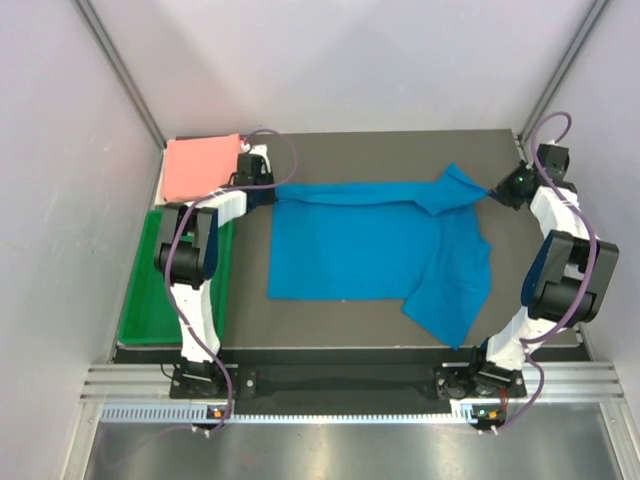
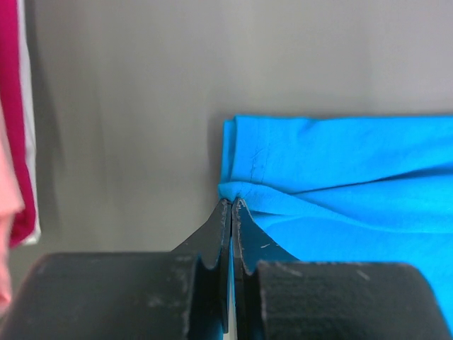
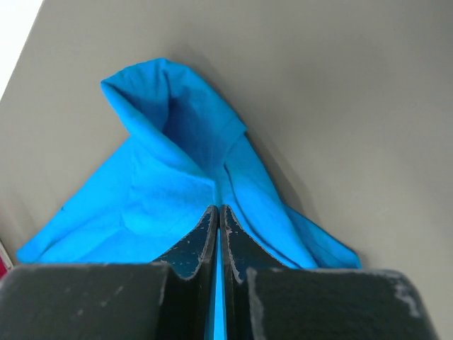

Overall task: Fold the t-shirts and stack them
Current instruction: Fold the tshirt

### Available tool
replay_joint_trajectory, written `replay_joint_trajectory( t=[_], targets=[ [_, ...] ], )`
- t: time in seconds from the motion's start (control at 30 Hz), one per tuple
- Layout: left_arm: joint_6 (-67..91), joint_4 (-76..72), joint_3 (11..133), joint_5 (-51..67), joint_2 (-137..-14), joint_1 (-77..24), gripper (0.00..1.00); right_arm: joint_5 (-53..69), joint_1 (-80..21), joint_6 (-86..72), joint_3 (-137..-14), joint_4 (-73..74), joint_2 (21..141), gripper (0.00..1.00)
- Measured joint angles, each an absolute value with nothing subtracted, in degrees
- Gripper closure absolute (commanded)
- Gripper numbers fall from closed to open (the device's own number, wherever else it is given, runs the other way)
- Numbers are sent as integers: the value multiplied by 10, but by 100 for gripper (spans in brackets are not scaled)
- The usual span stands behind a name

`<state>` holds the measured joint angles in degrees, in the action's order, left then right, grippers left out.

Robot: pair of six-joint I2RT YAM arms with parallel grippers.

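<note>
The bright blue cloth t-shirt (image 1: 360, 250) lies spread across the middle of the dark table (image 1: 340, 335), its far corners clamped tight in the jaws of the left gripper (image 2: 232, 207) and right gripper (image 3: 218, 210). The folded salmon pink t-shirt (image 1: 198, 167) sits at the far-left corner, partly hidden by the left arm (image 1: 195, 250).

Blue t-shirt (image 1: 370, 250): bright solid blue, no print, bit darker in folds. Pink t-shirt (image 1: 200, 167): plain salmon, no pattern either. Tray (image 1: 150, 300): solid green. Table (image 1: 340, 320): dark grey-brown, matte. Left arm (image 1: 195, 310), right arm (image 1: 515, 330): white shells, black joints. Cables (image 1: 294, 160): purple. Left gripper (image 2: 231, 205), right gripper (image 3: 217, 210): black, pale scuffs. Walls (image 1: 350, 60): pale lilac-grey.
</note>
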<state>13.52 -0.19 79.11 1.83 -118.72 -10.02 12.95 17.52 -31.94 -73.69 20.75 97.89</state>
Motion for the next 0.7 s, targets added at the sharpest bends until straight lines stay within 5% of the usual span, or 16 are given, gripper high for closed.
replay_joint_trajectory(
  t=[0.7],
  targets=[
    [135, -4, 737, -2, -1146, -118, 100, 133, 191, -305, -667, 215, 927, 100]
  ],
)
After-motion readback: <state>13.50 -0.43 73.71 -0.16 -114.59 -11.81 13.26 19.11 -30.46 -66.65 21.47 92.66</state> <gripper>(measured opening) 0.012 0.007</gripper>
